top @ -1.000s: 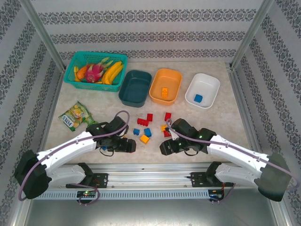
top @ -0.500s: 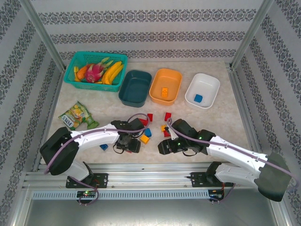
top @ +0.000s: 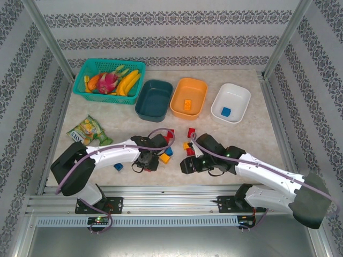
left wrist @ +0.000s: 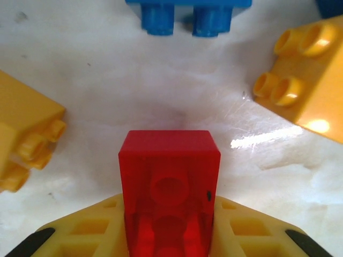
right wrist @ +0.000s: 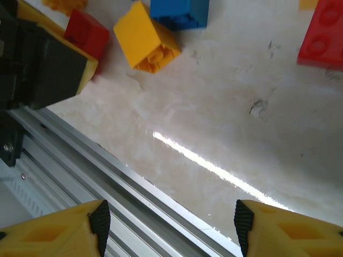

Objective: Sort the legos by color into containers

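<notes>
The left gripper [top: 151, 159] is down low at the near side of the pile of legos [top: 168, 152]. Its yellow fingers [left wrist: 80, 230] squeeze a red lego [left wrist: 169, 160], one finger on each side. A blue lego [left wrist: 187, 13] lies just ahead of it. A yellow lego [left wrist: 308, 75] lies on one side and a second yellow lego [left wrist: 24, 134] on the other. None of them touch the red one.

The right gripper [top: 186, 165] sits near, at the other side of the pile, with its jaws apart over bare table. A lone blue lego [top: 118, 166] lies by the left arm.

At the back, three tubs stand in a row. They are the dark teal tub [top: 154, 101], the orange tub [top: 187, 81] with an orange brick [top: 187, 104] inside, and the white tub [top: 237, 90] with a blue brick [top: 225, 111] inside. A fruit basket [top: 102, 61] and a snack bag [top: 86, 131] are on the left.
</notes>
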{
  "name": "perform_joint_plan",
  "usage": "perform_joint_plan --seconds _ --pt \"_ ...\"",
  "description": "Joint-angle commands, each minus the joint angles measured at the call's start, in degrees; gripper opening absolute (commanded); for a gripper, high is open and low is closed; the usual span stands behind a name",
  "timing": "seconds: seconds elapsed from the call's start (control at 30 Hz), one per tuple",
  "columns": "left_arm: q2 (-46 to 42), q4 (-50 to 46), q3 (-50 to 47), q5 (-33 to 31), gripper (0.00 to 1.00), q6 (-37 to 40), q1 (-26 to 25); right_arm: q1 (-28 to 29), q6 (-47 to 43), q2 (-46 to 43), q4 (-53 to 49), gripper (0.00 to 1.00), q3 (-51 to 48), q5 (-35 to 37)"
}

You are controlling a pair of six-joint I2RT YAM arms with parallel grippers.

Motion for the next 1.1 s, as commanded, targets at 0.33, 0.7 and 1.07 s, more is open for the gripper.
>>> perform_joint_plan --seconds 0.33,0.7,1.07 --pt "0.0 -10.8 26.6 4.5 0.32 3.4 15.9 -11.3 6.7 6.0 7.5 0.64 20.7 2.3" --pt "30.0 -15.7 60.4 4.9 0.31 10.2 26.2 -18.6 13.6 27.4 8.3 0.64 39.9 2.1" --pt "49.3 -18.3 78.9 6.0 0.32 11.1 30.3 -21.9 16.8 33.4 7.0 0.64 41.0 -1.0"
